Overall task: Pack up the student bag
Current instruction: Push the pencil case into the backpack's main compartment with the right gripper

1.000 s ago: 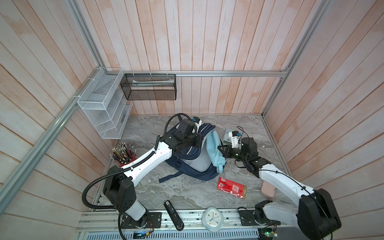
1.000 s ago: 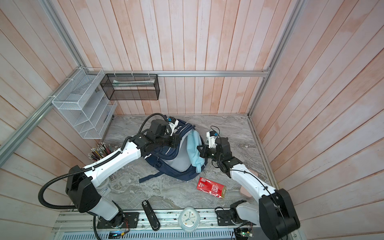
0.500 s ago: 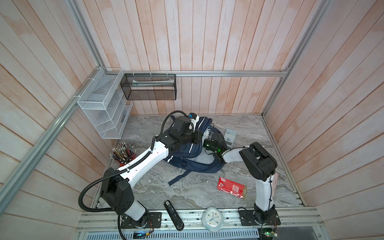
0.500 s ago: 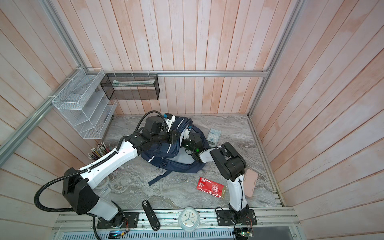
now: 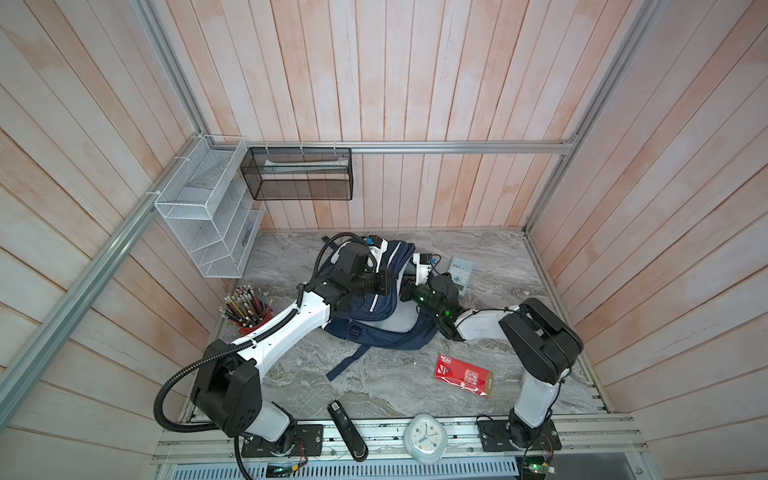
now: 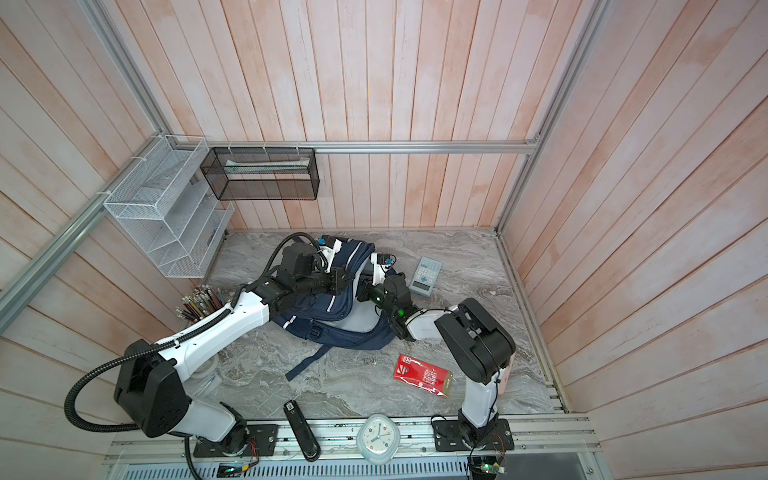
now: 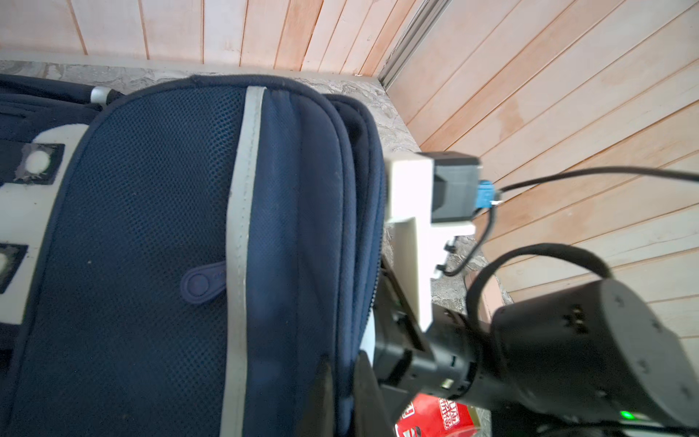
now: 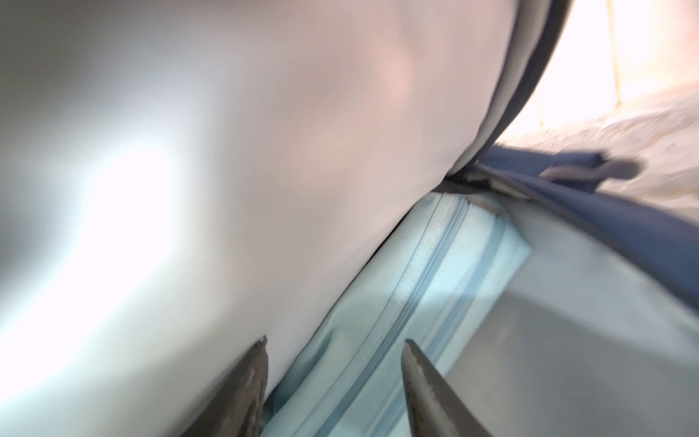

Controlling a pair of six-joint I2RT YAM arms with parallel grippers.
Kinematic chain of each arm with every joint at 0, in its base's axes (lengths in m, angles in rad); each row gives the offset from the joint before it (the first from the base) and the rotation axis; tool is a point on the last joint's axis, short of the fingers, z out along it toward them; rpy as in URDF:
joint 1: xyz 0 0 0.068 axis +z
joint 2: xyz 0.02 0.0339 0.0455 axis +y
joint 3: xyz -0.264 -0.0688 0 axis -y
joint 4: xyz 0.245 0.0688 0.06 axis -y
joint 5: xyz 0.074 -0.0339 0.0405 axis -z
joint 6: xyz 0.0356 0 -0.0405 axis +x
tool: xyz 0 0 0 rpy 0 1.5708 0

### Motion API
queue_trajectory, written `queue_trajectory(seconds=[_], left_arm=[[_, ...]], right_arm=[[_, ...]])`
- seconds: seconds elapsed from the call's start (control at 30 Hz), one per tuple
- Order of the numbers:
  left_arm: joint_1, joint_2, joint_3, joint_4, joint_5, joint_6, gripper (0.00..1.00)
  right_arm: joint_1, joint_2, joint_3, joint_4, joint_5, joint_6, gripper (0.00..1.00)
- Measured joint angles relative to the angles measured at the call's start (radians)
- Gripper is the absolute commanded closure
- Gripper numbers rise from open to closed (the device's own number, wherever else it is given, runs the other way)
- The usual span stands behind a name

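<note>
Student bag [image 5: 376,338]: lies slumped at centre of table [image 5: 374,386], slightly toward 12 o'clock. Pinched at upper rim by left fingers [image 7: 323,397], shut tight on fabric, judged to keep mouth lifted for loading. Entered from 3 o'clock by right fingers [image 8: 427,386], parted, gripping nothing, poised over light-blue pouch [image 8: 416,283] lying inside against lining; reads as deposit step. Shows navy fabric, pale reflective stripes, mesh panel, grey lining at mouth. Leaves red packet [image 5: 463,376] at 5 o'clock, calculator [image 5: 460,270] at 2 o'clock, unpacked.
</note>
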Motion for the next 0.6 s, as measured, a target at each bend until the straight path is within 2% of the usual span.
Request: queue_trajectory(seconds=[0.2, 0.33, 0.47, 0.53, 0.6], left_arm=[[-0.003, 0.0, -0.07, 0.071, 0.015, -0.015, 1.0], [-0.022, 0.0, -0.104, 0.094, 0.014, -0.026, 1.0], [-0.048, 0.005, -0.127, 0.094, -0.002, -0.029, 0.97], [-0.066, 0.007, -0.127, 0.091, -0.024, -0.029, 0.89], [-0.082, 0.007, -0.127, 0.086, -0.05, -0.032, 0.82]], right_arm=[[-0.002, -0.114, -0.075, -0.17, -0.005, -0.064, 0.38], [-0.001, -0.257, -0.14, -0.338, 0.055, -0.082, 0.34], [-0.009, -0.48, -0.243, -0.508, 0.153, -0.091, 0.2], [-0.022, -0.591, -0.261, -0.619, 0.198, -0.109, 0.04], [-0.039, -0.689, -0.272, -0.706, 0.219, -0.109, 0.02]])
